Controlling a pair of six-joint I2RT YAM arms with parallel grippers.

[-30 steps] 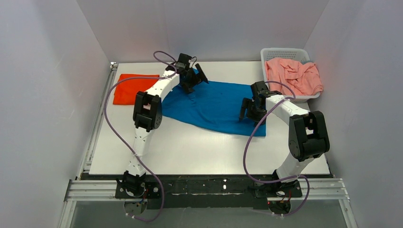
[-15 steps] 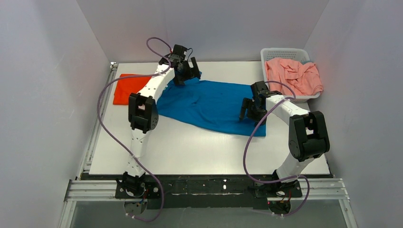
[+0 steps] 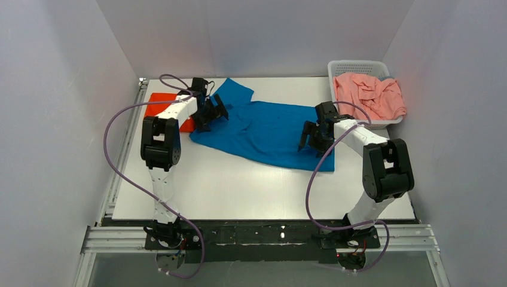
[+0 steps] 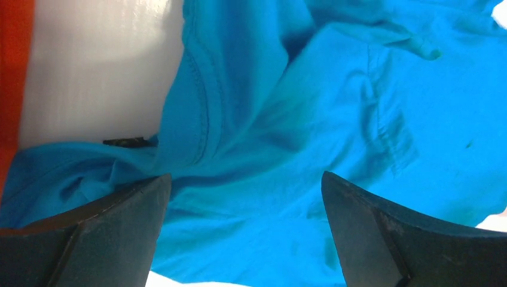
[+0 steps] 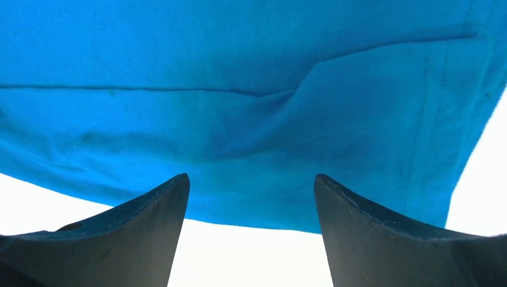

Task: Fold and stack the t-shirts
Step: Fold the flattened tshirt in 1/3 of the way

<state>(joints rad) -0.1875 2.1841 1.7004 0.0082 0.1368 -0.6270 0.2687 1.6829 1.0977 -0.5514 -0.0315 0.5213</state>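
Note:
A blue t-shirt lies spread and wrinkled across the middle of the white table. My left gripper is open and empty, low over the shirt's left end; in the left wrist view blue cloth fills the space between the fingers. My right gripper is open and empty over the shirt's right near edge; in the right wrist view the shirt's hem and bare table show between the fingers. A folded orange t-shirt lies at the far left, partly behind my left arm.
A white basket with crumpled pink t-shirts stands at the far right corner. White walls close in the table on three sides. The orange shirt's edge shows at the left of the left wrist view.
My left arm has swung from the shirt's far edge to the left and nearer, now over the shirt's left end. A blue sleeve now lies uncovered at the far edge. The right arm barely moved.

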